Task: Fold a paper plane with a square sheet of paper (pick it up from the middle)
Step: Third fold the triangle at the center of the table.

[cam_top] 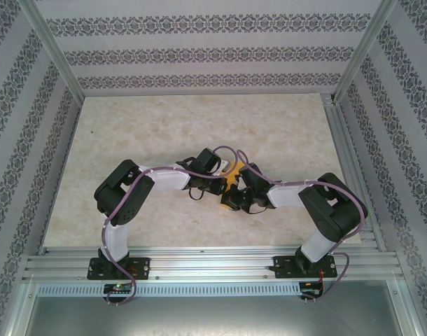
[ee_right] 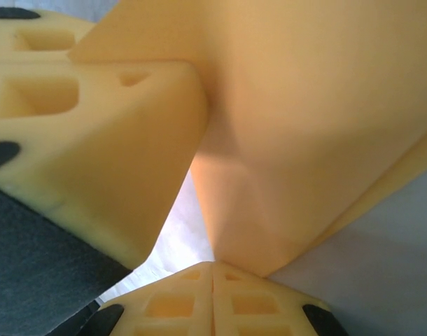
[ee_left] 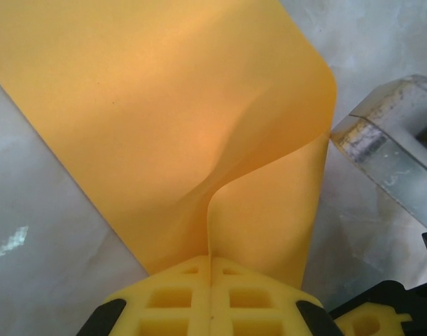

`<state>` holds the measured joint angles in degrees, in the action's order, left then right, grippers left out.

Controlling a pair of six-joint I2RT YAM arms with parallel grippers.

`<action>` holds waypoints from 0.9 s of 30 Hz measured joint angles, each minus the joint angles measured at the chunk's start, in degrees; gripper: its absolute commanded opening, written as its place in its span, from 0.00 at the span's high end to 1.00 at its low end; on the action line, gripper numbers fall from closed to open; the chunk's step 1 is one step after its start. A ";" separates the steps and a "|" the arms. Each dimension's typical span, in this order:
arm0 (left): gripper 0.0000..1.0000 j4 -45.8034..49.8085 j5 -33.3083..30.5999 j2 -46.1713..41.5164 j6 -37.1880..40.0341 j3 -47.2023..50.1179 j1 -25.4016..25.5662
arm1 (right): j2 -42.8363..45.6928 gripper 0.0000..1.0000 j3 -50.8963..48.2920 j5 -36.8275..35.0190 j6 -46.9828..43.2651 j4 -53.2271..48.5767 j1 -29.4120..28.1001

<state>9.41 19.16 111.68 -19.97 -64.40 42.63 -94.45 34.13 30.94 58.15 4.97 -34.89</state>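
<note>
Paper (ee_left: 164, 119) pinched from two sides, mid-table (cam_top: 199, 126), right between the arms. Left gripper (ee_left: 211, 294) clamped tight on one edge, yellow pads (ee_left: 189, 283) pressed flat together, paper curling up and over from there. Right gripper (ee_right: 213, 297) same deal, squeezed closed on a folded bit of the paper, just beside the left one's pad (ee_right: 108, 119). Can't tell whether any of it touches the table.
</note>
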 measured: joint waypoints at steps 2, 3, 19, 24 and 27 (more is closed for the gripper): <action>0.97 0.00 -0.02 0.00 0.00 -0.02 0.00 | 0.07 0.92 0.00 0.00 0.33 0.09 0.00; 0.97 0.00 -0.02 0.00 0.00 -0.02 0.00 | 0.17 0.92 0.00 -0.02 0.50 0.09 0.00; 0.97 0.00 0.02 0.00 0.00 0.00 0.00 | 6.60 0.91 0.33 -0.33 -0.76 -0.63 5.03; 0.97 0.02 -0.35 0.00 0.02 0.00 -0.15 | 3.96 0.91 0.46 0.70 -1.03 0.55 5.22; 0.97 0.02 -0.46 0.00 0.02 0.00 -0.26 | 3.23 0.91 0.66 0.83 -1.46 1.03 5.33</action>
<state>9.43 18.70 111.68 -19.94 -64.40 42.37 -91.22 34.79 31.77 56.69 6.00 -29.56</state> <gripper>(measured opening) 0.066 0.089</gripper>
